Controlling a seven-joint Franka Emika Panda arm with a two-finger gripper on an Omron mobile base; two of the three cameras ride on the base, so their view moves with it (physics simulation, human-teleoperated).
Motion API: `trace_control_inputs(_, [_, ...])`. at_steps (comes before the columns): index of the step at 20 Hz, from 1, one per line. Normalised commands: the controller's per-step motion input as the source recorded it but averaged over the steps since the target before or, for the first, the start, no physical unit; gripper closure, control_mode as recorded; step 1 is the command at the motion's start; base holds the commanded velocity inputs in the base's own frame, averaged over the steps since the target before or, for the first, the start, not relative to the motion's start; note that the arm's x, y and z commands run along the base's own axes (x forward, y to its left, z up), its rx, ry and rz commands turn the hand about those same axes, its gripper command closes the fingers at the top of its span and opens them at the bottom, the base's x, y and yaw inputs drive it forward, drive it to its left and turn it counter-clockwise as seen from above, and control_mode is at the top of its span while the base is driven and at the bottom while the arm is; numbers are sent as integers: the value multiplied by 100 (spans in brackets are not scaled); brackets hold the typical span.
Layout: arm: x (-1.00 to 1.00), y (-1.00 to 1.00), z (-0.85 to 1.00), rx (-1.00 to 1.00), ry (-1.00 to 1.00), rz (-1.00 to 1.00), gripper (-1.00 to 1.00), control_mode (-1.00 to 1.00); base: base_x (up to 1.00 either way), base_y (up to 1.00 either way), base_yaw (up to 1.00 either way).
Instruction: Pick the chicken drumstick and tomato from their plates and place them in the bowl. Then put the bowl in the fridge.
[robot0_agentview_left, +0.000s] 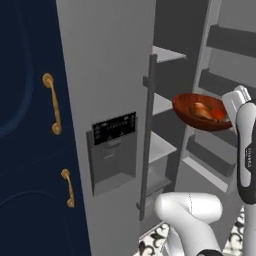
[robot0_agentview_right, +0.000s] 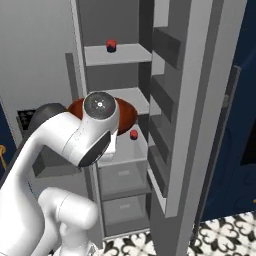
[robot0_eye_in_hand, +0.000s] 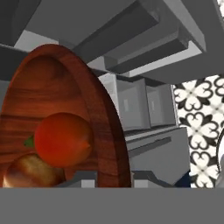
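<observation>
fingers (robot0_eye_in_hand: 111, 177): you have them pinched tight on the bowl's rim, one tip on each side of the wall, low in the hand view.
bowl (robot0_agentview_left: 201, 111): you carry it in the air, tilted, in front of the open fridge; from the left base view it hangs level with the middle shelves, touching none that you can make out.
tomato (robot0_eye_in_hand: 63, 140): it sits inside the bowl, resting against the drumstick.
drumstick (robot0_eye_in_hand: 30, 171): it lies at the low side of the bowl, just under the tomato.
fridge (robot0_agentview_left: 107, 65): its door stands swung wide, the shelves nearly bare in front of you.
shelf (robot0_agentview_right: 131, 98): the middle one lies just behind the bowl in the right base view and looks wide enough to take it.
red things (robot0_agentview_right: 111, 46): one small piece stands on the upper shelf and another on the shelf below the bowl; keep away from both.
step: both foods look loaded, so you are on the last part, getting the bowl into the fridge.
next move: level the bowl so nothing rolls out, push it in over the middle shelf, lower it until it sits flat, then let the fingers part and back out.
</observation>
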Motion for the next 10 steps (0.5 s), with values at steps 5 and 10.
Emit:
trace_control_inputs(5, [0, 0, 0, 0, 0, 0, 100, 100, 84, 24, -19])
trace_control_inputs(10, [0, 0, 0, 0, 0, 0, 100, 100, 55, -8, -5])
